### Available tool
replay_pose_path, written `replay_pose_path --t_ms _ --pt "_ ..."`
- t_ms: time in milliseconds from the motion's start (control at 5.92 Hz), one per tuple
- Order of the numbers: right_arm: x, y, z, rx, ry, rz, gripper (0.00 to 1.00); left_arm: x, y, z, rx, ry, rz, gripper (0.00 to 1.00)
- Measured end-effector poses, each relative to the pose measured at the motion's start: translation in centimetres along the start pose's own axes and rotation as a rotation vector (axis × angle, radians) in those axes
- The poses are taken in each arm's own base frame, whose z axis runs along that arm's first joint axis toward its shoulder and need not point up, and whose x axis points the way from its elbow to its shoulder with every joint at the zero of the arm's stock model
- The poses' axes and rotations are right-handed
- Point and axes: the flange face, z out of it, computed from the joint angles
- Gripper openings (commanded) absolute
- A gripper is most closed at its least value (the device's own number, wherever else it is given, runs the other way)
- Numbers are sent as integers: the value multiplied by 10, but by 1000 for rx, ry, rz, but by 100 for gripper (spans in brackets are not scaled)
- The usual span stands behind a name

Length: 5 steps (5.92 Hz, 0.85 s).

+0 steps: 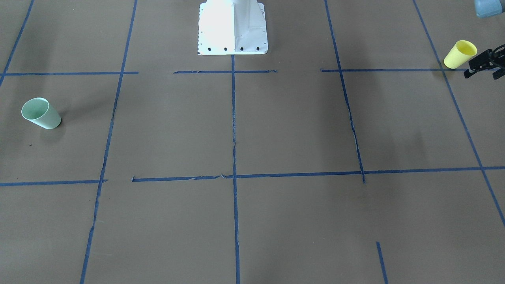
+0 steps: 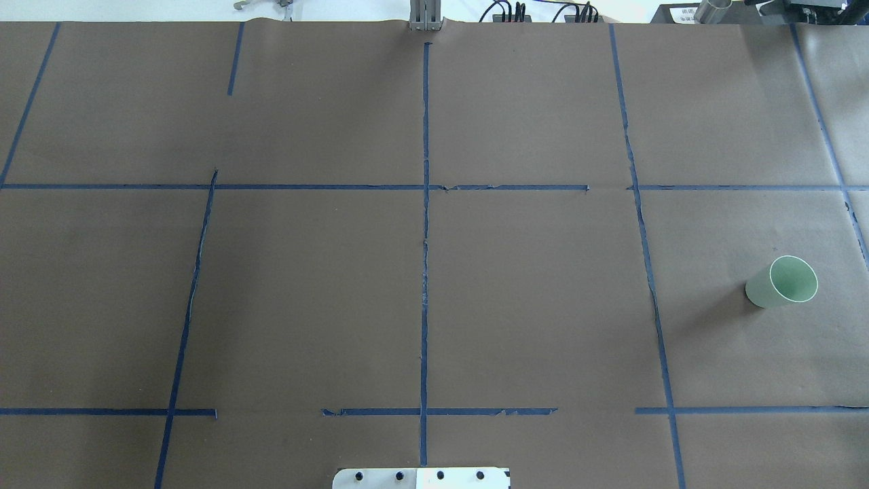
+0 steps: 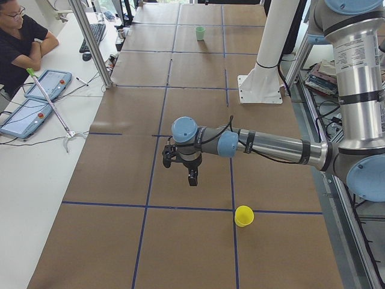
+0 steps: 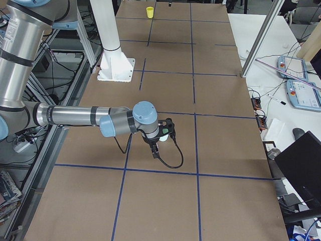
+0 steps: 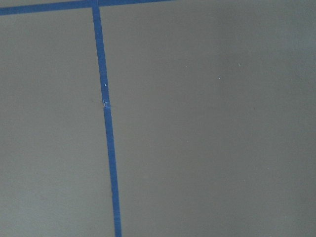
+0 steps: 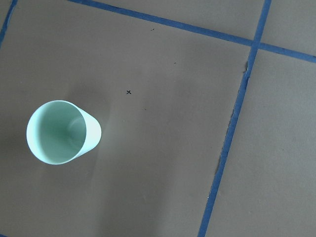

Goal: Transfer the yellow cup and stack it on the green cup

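Observation:
The yellow cup (image 1: 460, 54) stands upright at the table's end on my left side; it also shows in the exterior left view (image 3: 243, 215). My left gripper (image 1: 481, 73) hovers beside it, apart from it, open and empty. The left wrist view shows only paper and tape. The green cup (image 1: 40, 113) stands upright at the opposite end, also in the overhead view (image 2: 782, 282) and the right wrist view (image 6: 61, 132). My right gripper (image 4: 158, 143) hovers above the table near the green cup; it is open.
Brown paper with a blue tape grid (image 2: 425, 238) covers the table. The white robot base (image 1: 232, 27) stands at the middle of my edge. An operator (image 3: 18, 36) sits at a side table with tablets (image 3: 36, 99), behind a metal post (image 3: 90, 42).

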Motion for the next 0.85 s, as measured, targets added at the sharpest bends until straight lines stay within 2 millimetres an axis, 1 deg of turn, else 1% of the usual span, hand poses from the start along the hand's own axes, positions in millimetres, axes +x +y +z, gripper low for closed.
replay_pose_path --t_ms 169,338,507,676,845 --pt "0 0 1 -2 -1 -1 100 18 1 11 4 -55 -103 100" --pt "-1 -1 1 -1 -2 -3 100 52 6 33 44 -188 -216 100" --pt "-1 -1 1 -1 -3 -4 100 79 14 55 92 -281 -302 100" --pt "-1 -2 1 -1 -3 -5 100 96 21 75 144 -352 -397 100" --pt "-1 -2 2 -1 -3 -6 100 102 25 87 196 -399 -502 100"
